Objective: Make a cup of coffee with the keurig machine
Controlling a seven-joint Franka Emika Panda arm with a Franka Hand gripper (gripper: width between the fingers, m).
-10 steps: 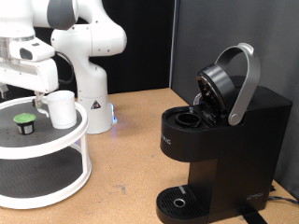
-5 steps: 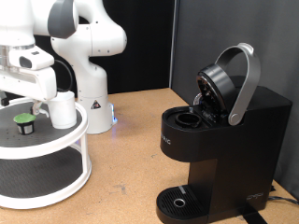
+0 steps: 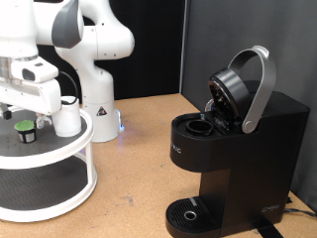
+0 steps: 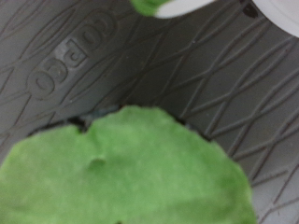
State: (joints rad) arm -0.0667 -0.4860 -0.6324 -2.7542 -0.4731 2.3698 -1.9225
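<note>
keurig machine (image 3: 233,149) stands on the wooden bench (image 3: 139,149) at the exterior view's right, black and boxy, with its silver-grey arched lid handle (image 3: 260,89) swung up and the lid tipped open, so the round pod chamber (image 3: 201,126) gapes upward. its round drip tray (image 3: 188,213) sits at its foot, close to the bench's near edge, with nothing standing on it. a wide strip of bare wood lies between the machine and the two-tier round stand (image 3: 45,164) at the exterior view's left.

on the stand's dark upper deck, well apart from the keurig machine, the cup (image 3: 66,115) stands upright near the rim on the side facing the machine; it is small, plain white and cylindrical. just beside it, on the side away from the machine, sits a small dark pod with a green top (image 3: 24,129). the white robot arm's base (image 3: 94,94) rises behind the stand, leaving only a narrow gap to the stand's rim.

the tool (image 3: 22,99) hangs low over the upper deck, above the pod and next to the cup. whether its fingers are apart or closed cannot be told from either view, and nothing shows between them. the wrist view looks down at close range: the pod's green top (image 4: 126,173) fills the lower half, blurred, over the ribbed grey deck mat (image 4: 187,75) with raised lettering, and a white edge shows at one corner.
</note>
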